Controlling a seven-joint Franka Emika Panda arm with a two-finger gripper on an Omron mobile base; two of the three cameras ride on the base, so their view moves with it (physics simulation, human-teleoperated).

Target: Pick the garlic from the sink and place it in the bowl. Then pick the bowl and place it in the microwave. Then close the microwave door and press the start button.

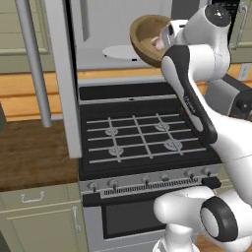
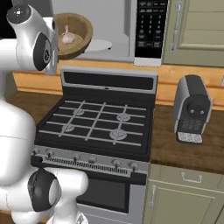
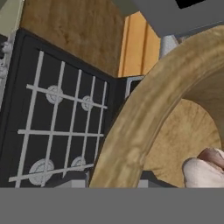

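The bowl [image 2: 72,34] is held aloft and tilted, above the far edge of the range [image 2: 98,127], at the open front of the microwave [image 2: 127,30]. The garlic [image 2: 67,36] lies inside it, on the bottom. The gripper is clamped on the bowl's rim — its fingers on either side of the wood. The microwave door [image 1: 61,74] stands swung open at left.

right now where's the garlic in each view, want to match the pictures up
Left base view: top centre, the garlic peeks from the tilted bowl beside the arm.
Right base view: upper left, inside the bowl, before the open microwave.
Hand view: bottom right corner, on the bowl's bottom.
Shared landmark: the stove grates, below the bowl.
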